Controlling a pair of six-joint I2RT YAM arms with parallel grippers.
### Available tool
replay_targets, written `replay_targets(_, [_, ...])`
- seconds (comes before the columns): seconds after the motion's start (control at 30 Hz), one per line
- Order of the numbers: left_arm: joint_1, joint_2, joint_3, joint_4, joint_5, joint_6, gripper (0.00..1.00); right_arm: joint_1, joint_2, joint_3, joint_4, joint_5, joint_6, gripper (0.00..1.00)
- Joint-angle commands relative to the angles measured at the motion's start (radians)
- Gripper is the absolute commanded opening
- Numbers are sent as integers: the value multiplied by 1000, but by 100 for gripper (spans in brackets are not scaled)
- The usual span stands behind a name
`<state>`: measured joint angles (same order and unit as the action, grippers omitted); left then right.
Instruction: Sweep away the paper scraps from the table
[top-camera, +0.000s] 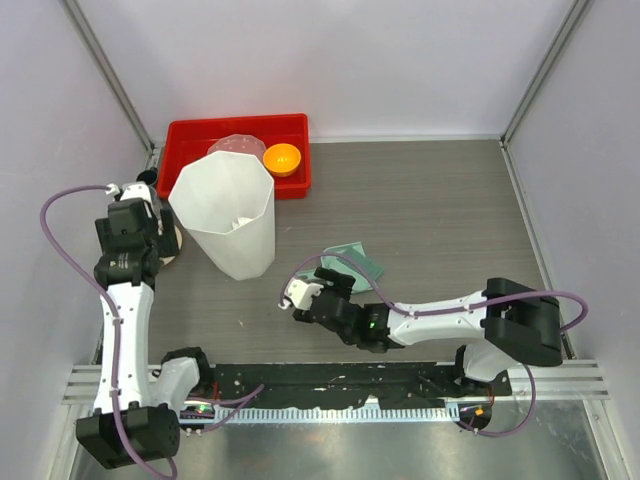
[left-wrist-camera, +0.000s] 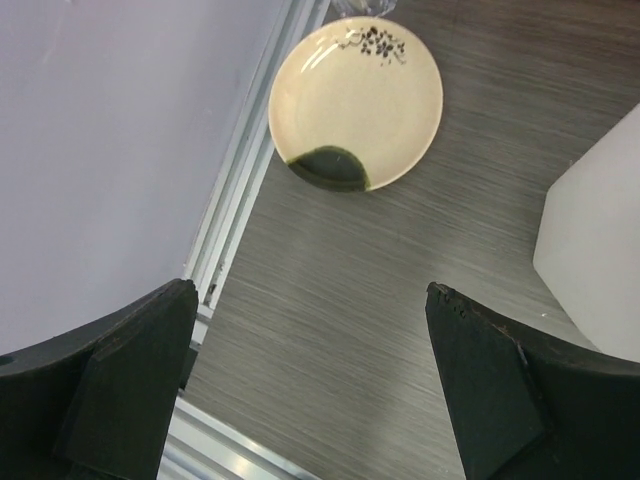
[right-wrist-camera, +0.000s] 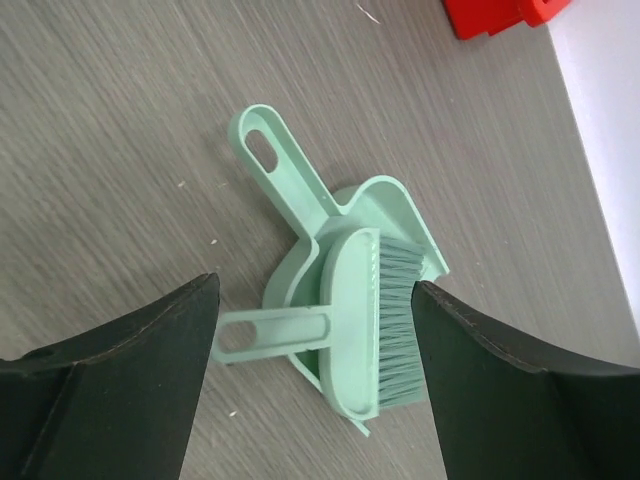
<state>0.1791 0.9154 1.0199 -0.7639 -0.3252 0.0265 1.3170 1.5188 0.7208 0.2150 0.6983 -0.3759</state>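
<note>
The right claw (right-wrist-camera: 315, 290) hangs wide open and empty just above a mint-green plastic hand brush (right-wrist-camera: 365, 320) that lies across its matching mint-green dustpan (right-wrist-camera: 290, 185) on the dark wood-grain table (right-wrist-camera: 120, 120). The left claw (left-wrist-camera: 310, 290) is also spread wide and holds nothing, near a cream ceramic plate with a dark green patch (left-wrist-camera: 355, 100) at the table's left edge. No crumpled white paper scraps show on the table in any view, only a few tiny pale specks (right-wrist-camera: 180, 184). A pale lump inside the tall white faceted bin (top-camera: 240, 255) may be them, but I cannot tell. I judge the sweeping finished and the tools laid down. The next move then calls for the right claw to lift straight up, clear of the brush handle, without nudging it
</note>
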Motion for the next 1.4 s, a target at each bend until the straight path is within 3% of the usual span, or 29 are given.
replay_targets(0.0, [57, 34, -40, 123, -11, -59, 100, 8, -101, 66, -55, -127, 94, 84])
replay_targets(0.17, [111, 71, -155, 240, 66, -79, 100, 8, -224, 109, -163, -292, 138, 85])
replay_targets(0.27, [137, 128, -196, 278, 123, -79, 100, -7, -264, 150, -232, -312, 176, 86])
replay_targets(0.33, [143, 161, -201, 296, 126, -76, 100, -86, -290, 184, -294, -336, 225, 88])
replay_targets(0.43, [146, 206, -240, 376, 152, -68, 100, -289, -310, 203, -359, -419, 345, 88])
replay_targets(0.53, [143, 203, -323, 517, 231, -59, 100, -466, -347, 186, -367, -405, 416, 88])
replay_targets(0.6, [145, 168, -406, 639, 277, -57, 100, -562, -376, 164, -368, -411, 471, 90])
replay_targets(0.73, [145, 90, -561, 925, 403, -71, 100, -896, -436, 96, -361, -516, 548, 90])
replay_targets(0.8, [145, 80, -584, 961, 445, -91, 100, -1002, -456, 50, -333, -565, 569, 90])
replay_targets(0.93, [145, 127, -595, 1072, 508, -140, 100, -1211, -520, -131, -162, -632, 600, 90])
replay_targets(1.0, [143, 158, -612, 1109, 540, -171, 100, -1292, -545, -193, -87, -552, 609, 90])
replay_targets(1.07, [142, 207, -621, 1158, 554, -191, 100, -1340, -557, -314, 93, -488, 620, 90])
replay_targets(1.1, [141, 227, -632, 1172, 561, -191, 100, -1343, -554, -361, 263, -424, 620, 90])
replay_targets(1.2, [138, 276, -646, 1238, 568, -200, 100, -1343, -487, -513, 526, -384, 611, 89])
replay_targets(1.37, [138, 355, -667, 1379, 574, -227, 100, -1343, -323, -564, 716, -391, 565, 89])
